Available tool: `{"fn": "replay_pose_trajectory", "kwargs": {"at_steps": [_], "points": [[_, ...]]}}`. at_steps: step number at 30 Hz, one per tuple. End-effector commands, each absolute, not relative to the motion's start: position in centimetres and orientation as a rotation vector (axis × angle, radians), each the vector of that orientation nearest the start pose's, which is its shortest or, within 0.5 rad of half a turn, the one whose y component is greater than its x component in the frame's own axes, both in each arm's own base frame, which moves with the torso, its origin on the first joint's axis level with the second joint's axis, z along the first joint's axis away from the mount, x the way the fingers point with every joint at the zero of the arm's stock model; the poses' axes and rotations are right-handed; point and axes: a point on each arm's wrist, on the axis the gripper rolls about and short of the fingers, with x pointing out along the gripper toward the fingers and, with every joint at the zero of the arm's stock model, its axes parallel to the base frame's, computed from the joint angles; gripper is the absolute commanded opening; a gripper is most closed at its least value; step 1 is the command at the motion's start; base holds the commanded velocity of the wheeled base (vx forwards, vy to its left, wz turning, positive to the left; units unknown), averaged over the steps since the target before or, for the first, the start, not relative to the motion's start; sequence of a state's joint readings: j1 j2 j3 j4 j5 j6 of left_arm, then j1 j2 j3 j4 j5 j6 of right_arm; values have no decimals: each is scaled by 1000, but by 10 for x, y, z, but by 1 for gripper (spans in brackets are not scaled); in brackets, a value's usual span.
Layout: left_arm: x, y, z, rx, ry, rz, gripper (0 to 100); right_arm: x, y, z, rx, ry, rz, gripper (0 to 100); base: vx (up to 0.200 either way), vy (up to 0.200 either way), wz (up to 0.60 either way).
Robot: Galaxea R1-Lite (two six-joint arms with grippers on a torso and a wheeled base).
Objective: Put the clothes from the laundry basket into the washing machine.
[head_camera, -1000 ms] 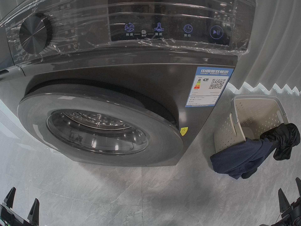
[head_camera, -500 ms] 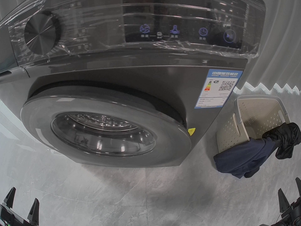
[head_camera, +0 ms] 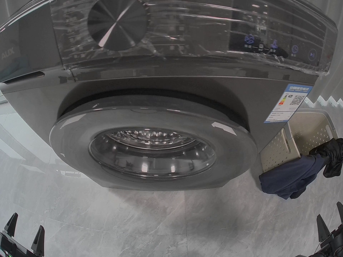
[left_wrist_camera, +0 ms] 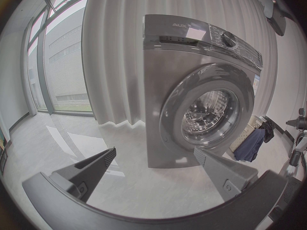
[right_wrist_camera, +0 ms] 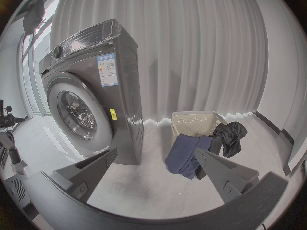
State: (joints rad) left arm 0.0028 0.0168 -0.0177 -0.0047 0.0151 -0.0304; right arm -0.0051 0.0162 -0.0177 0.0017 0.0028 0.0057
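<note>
Gripper pair released and empty: left gripper (left_wrist_camera: 154, 151) spread wide, low over the grey floor (head_camera: 143, 215), facing the washing machine (head_camera: 160, 86); right gripper (right_wrist_camera: 155, 152) likewise spread and low, pointed toward the laundry basket (head_camera: 307, 132). Round door (head_camera: 153, 150) shut, steel drum visible through the glass. Basket on the floor just beside the machine's right side, in front of the white curtain (right_wrist_camera: 192, 48). Over its near rim, a navy garment (head_camera: 289, 175) hanging down the outside toward the floor (black garment (head_camera: 332, 156) bunched on the rim right beside it, touching). Compared with a second ago: whole head view shifted, dial (head_camera: 117, 20) now near the top middle, basket close to the right edge; a move of the camera, not of the things. Both grippers in the same bottom corners as before.
</note>
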Motion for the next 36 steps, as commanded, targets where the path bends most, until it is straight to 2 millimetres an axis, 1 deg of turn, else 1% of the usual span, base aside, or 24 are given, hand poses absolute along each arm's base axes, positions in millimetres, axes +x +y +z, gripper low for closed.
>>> {"fn": "replay_pose_trajectory", "kwargs": {"at_steps": [1, 21, 27, 36], "points": [[-22, 0, 76, -31, 1, 18, 100, -23, 0, 75, 6, 3, -2, 100, 0, 0, 0], [-22, 0, 76, -31, 1, 17, 100, -23, 0, 75, 6, 3, -2, 100, 0, 0, 0], [-22, 0, 76, -29, 1, 17, 100, -23, 0, 75, 6, 3, 0, 100, 0, 200, 0], [-22, 0, 76, -29, 1, 18, 100, -23, 0, 76, 8, 2, 0, 100, 0, 0, 0]]}}
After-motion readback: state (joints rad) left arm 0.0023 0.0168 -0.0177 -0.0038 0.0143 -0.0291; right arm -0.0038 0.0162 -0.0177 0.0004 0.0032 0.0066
